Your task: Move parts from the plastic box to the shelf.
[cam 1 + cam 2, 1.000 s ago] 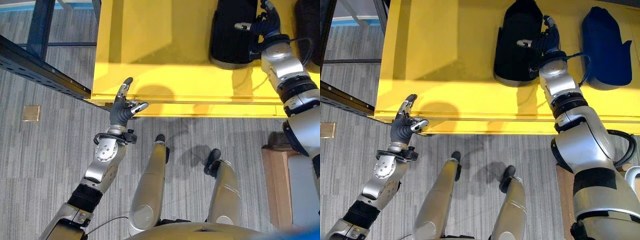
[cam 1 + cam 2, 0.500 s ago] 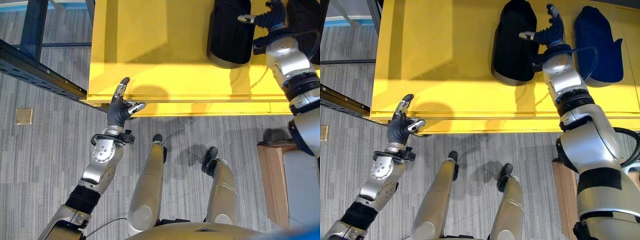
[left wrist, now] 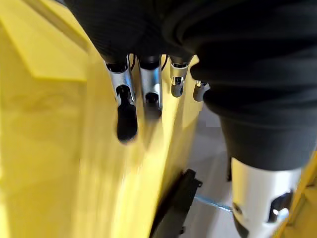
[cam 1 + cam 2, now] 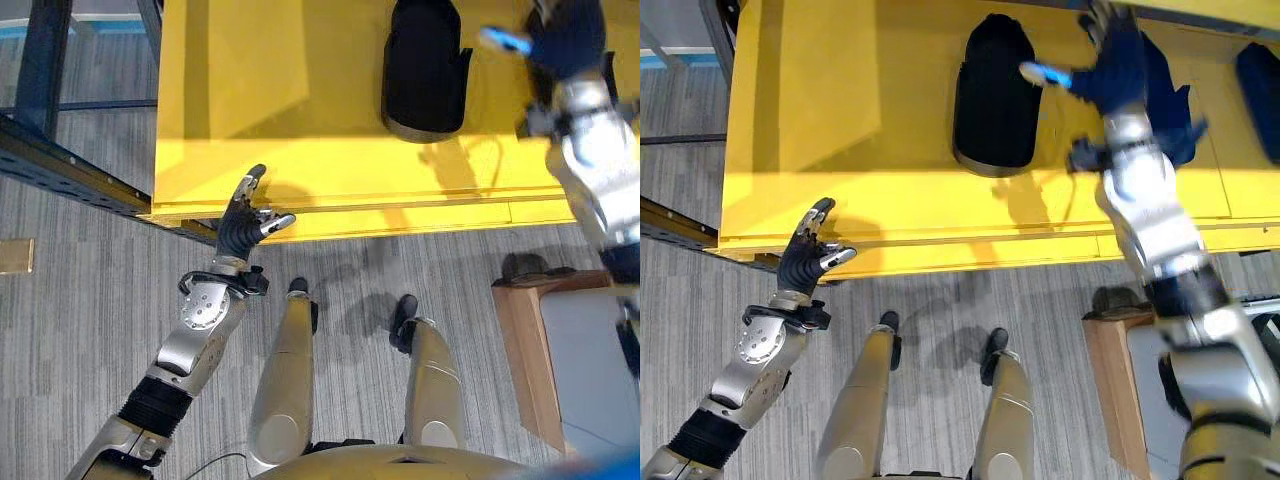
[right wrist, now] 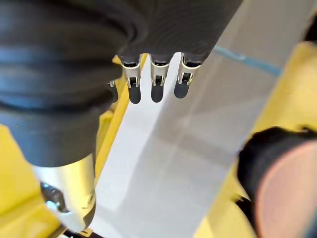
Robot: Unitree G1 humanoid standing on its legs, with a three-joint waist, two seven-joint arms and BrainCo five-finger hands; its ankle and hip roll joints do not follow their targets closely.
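Observation:
A black moulded part (image 4: 995, 95) lies on the yellow surface (image 4: 280, 100). To its right is a blue part (image 4: 1168, 92), and another blue part (image 4: 1262, 80) shows at the far right edge. My right hand (image 4: 1115, 65) hovers open between the black part and the blue one, thumb spread, holding nothing. Its wrist view shows straight fingers (image 5: 153, 84) over grey floor and yellow edges (image 5: 292, 99). My left hand (image 4: 245, 222) is open at the yellow surface's front edge, fingers (image 3: 126, 114) spread above the yellow top and empty.
A dark metal rack beam (image 4: 60, 170) runs across the floor on the left. A wooden box (image 4: 520, 340) with a grey inside stands on the floor at the lower right. The left half of the yellow surface is bare.
The camera has shifted, sliding the scene leftward. My right hand has come off the black part's right side and risen beside the blue part. The left hand has barely moved.

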